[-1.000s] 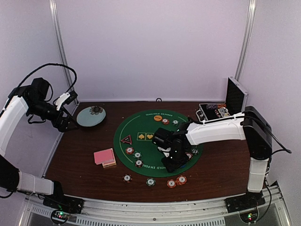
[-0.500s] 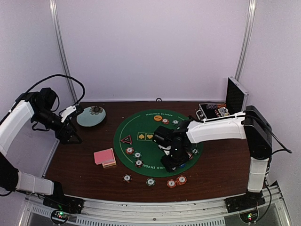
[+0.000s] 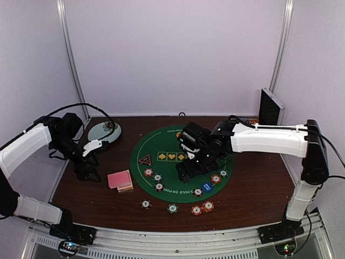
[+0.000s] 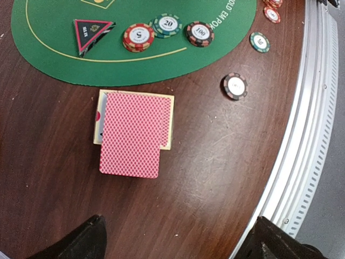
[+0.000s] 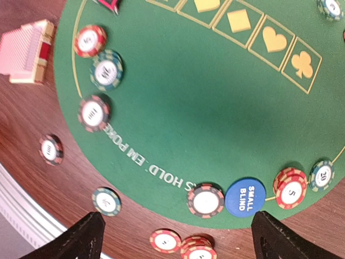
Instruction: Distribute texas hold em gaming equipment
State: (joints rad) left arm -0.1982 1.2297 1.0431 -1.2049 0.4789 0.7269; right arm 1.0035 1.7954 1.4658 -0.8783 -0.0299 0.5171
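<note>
**Both grippers wide open above the poker layout**

L gripper (image 4: 178, 244): fingers (image 4: 81, 243) are spread wide w/ nothing between them, hanging over the dark brown wooden table (image 4: 226, 162). The stack of pink-backed playing cards (image 4: 132, 135) lies on the wood straight ahead of the gap, apart from both tips (its top cards are slid toward the fingers, off the rest of the stack). Beyond the cards, along the edge of the round green felt mat (image 4: 161, 65), sit a black-red triangle marker (image 4: 90, 33), a red-striped "5" chip (image 4: 138, 36), a green "20" chip (image 4: 166, 25) and a black "100" chip (image 4: 200, 33). A lone black-striped chip (image 4: 235, 86) sits on bare wood ahead of the finger at the view's right.

R gripper (image 5: 175, 240): fingers (image 5: 86, 237) are also wide apart and empty, over the mat's edge. The round blue "SMALL BLIND" disc (image 5: 245, 197) lies flat on the felt just ahead of the gap, nearer the finger at the view's right. A black-red striped chip (image 5: 205, 200) is just beside it on one side, and a short red "5" stack (image 5: 291, 188) on the other.
</note>
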